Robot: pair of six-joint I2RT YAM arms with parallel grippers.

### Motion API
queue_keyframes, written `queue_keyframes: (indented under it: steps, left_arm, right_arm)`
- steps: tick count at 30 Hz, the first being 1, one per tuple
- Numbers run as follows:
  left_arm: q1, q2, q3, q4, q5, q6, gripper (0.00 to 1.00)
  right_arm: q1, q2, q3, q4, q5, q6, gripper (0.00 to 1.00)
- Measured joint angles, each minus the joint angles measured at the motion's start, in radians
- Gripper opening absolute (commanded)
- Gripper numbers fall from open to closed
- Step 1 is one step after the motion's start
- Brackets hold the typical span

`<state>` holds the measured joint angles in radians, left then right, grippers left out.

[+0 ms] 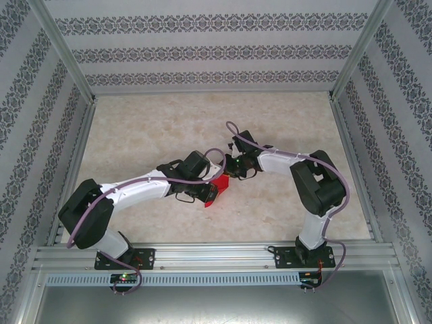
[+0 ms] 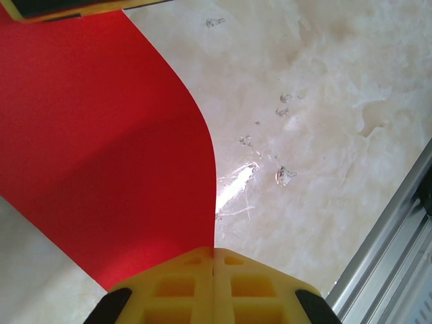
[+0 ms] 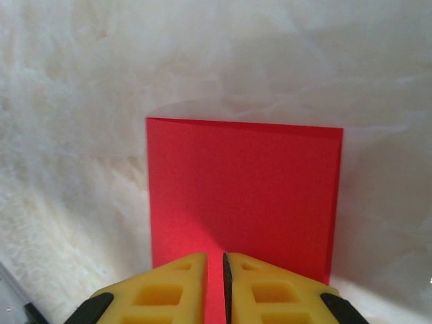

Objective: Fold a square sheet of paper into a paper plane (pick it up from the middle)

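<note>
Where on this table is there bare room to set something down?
The far half of the table, up to the back wall, is bare. The centre is crowded: left gripper and right gripper meet at the square sheet of paper.

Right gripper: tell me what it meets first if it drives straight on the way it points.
The square sheet of paper: its red face lies straight ahead of the right gripper, apparently very close, with the table behind it. The exact gap is hard to judge.
</note>
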<state>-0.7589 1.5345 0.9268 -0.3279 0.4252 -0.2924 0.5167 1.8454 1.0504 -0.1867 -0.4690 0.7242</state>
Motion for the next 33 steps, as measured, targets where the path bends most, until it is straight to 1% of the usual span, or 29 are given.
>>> queue_keyframes:
  steps: [5, 12, 23, 33]
  left_arm:
    - [0.013, 0.016, 0.0, 0.0, -0.014, -0.004, 0.0]
    - [0.043, 0.072, 0.0, -0.001, -0.031, -0.008, 0.0]
    - [0.074, 0.098, 0.0, -0.001, -0.064, -0.026, 0.0]
    - [0.074, 0.111, 0.0, -0.001, -0.094, -0.043, 0.0]
  right_arm:
    - [0.01, 0.045, 0.017, -0.054, 0.027, -0.048, 0.16]
    - [0.023, 0.05, 0.034, -0.073, 0.039, -0.08, 0.16]
    - [0.023, 0.05, 0.034, -0.076, 0.039, -0.096, 0.17]
    - [0.023, 0.05, 0.034, -0.074, 0.039, -0.095, 0.18]
